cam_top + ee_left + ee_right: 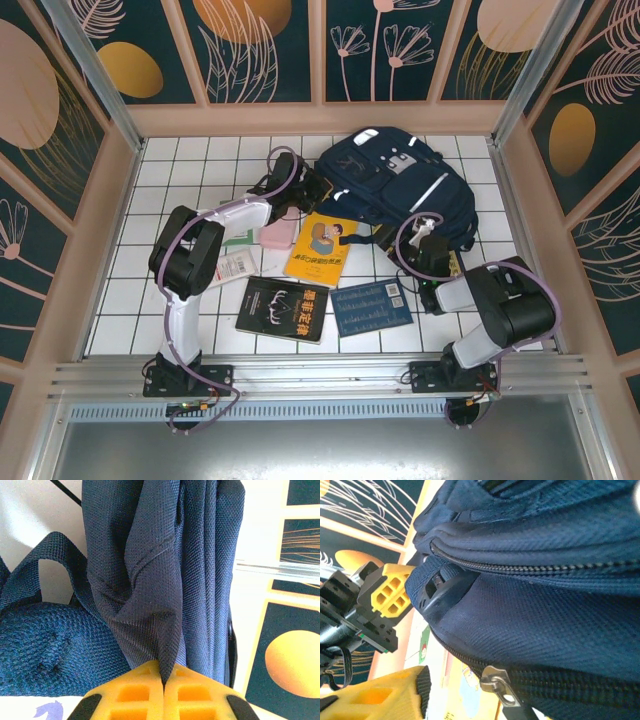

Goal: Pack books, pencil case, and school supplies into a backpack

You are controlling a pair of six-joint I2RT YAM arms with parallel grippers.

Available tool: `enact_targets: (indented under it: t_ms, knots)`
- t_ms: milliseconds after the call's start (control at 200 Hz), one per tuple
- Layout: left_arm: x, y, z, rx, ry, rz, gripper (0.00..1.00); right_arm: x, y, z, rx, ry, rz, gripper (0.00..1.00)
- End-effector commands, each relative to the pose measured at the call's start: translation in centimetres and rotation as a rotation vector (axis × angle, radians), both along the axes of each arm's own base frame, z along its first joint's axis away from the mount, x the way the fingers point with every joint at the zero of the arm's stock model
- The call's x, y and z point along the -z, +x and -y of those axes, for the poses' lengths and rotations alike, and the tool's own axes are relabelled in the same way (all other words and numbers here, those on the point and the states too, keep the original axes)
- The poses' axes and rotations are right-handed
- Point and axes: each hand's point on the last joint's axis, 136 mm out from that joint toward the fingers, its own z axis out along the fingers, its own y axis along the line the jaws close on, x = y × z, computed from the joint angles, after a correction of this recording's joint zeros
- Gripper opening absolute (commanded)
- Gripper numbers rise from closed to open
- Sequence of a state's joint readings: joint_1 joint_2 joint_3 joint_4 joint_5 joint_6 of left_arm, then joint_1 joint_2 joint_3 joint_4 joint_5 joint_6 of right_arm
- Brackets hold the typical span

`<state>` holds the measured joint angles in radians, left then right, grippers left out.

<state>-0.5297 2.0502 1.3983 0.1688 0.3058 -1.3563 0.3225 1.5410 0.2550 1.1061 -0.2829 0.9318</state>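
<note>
Backpack (pixel 400 180) fabric pinched by left pincer (pixel 164 680), jaws pressed together on it. Zipper pull (pixel 495 682) lies just beside right pincer (pixel 432 248), the nearer arm; cannot tell its spread.

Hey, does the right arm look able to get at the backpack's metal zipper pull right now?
Probably yes: the zipper pull hangs exposed on the backpack, close beside a finger of the right gripper, with nothing between them. The left gripper pinches backpack fabric elsewhere.
</note>
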Motion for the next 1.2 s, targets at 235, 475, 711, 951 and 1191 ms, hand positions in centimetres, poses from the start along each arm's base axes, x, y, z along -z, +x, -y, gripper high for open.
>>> enact_targets:
  t_ms: [235,475,711,951,1191]
  knots:
    - [-3.1,0.5,-0.2,-0.011,-0.044,0.069,0.00,-1.7,-0.9,0.5,0.011,-0.011,0.066,0.39]
    - [-2.5,0.8,-0.1,-0.013,-0.036,0.063,0.00,-1.4,-1.4,1.2,0.025,-0.062,0.054,0.26]
    - [-2.1,1.0,-0.4,-0.018,-0.021,0.060,0.00,-0.7,-1.8,1.7,0.027,-0.086,0.033,0.02]
    - [-1.1,1.7,-2.2,-0.045,0.036,0.061,0.00,0.8,-2.4,1.9,-0.002,-0.159,-0.028,0.00]
    - [-0.4,2.0,-3.3,-0.055,0.083,0.066,0.00,1.7,-3.0,3.2,0.009,-0.212,-0.062,0.00]
